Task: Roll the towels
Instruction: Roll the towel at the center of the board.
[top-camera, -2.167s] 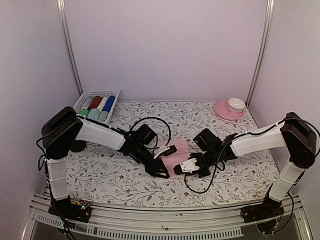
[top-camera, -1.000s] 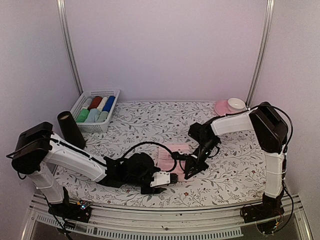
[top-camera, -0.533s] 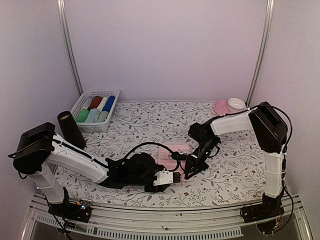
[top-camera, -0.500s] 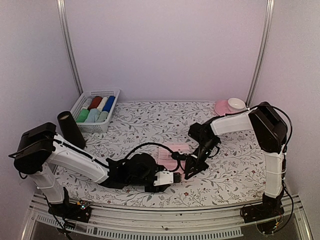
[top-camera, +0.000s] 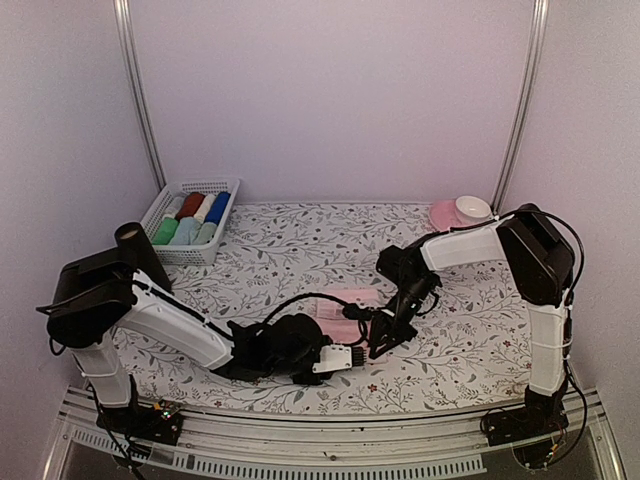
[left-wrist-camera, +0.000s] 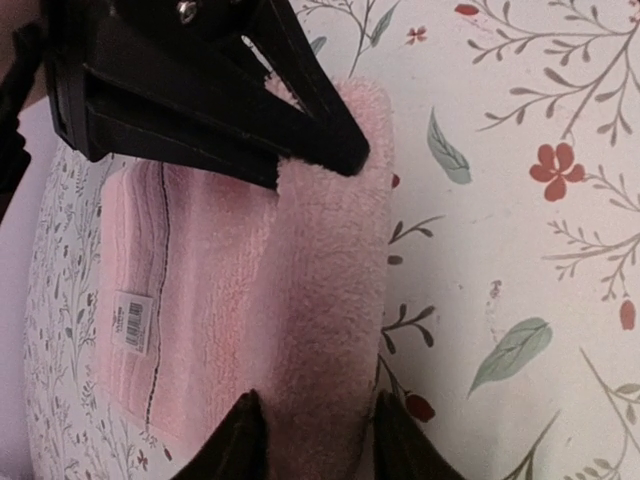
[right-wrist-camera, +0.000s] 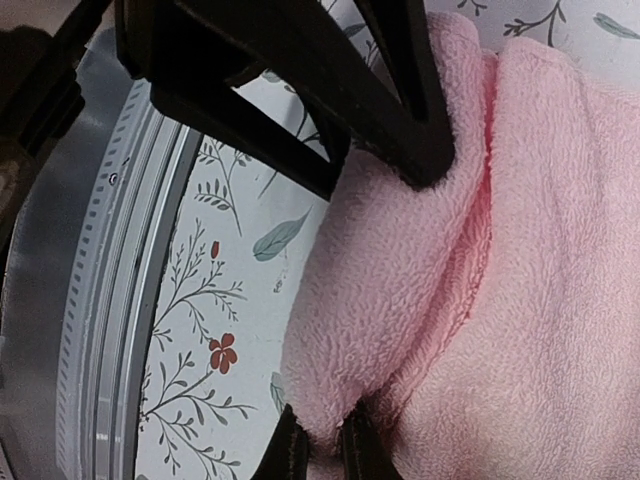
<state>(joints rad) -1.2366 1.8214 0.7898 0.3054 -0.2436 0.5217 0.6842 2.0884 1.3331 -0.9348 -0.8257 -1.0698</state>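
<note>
On the table's near middle: the pink towel (top-camera: 345, 305) lies flat on the floral table (top-camera: 300, 235), with its near edge turned over into a thick roll.
Left gripper (left-wrist-camera: 320, 435): its fingers stand on either side of one end of that roll, close against the pile. Whether they squeeze it, I cannot tell.
Right gripper (right-wrist-camera: 322, 450): its tips are pinched together on the roll's other end, with a ridge of cloth caught between them.
Edges: the roll lies near the front rail (right-wrist-camera: 90, 300), with a strip of floral surface between them.
Open room: printed surface runs behind the towel and off to the right, as far as the pink saucer and cup (top-camera: 462, 213) in the back right corner.
Back left: a white basket (top-camera: 200, 182) holds rolled cloths, and a dark cylinder (top-camera: 140, 255) stands just beside it.
Room: pale walls on three sides, with two metal uprights at the back.
Wrist views only: a small white label (left-wrist-camera: 132, 322) and a stitched stripe show on the towel's flat part. The overhead view gives only a pink patch between dark fingers.
</note>
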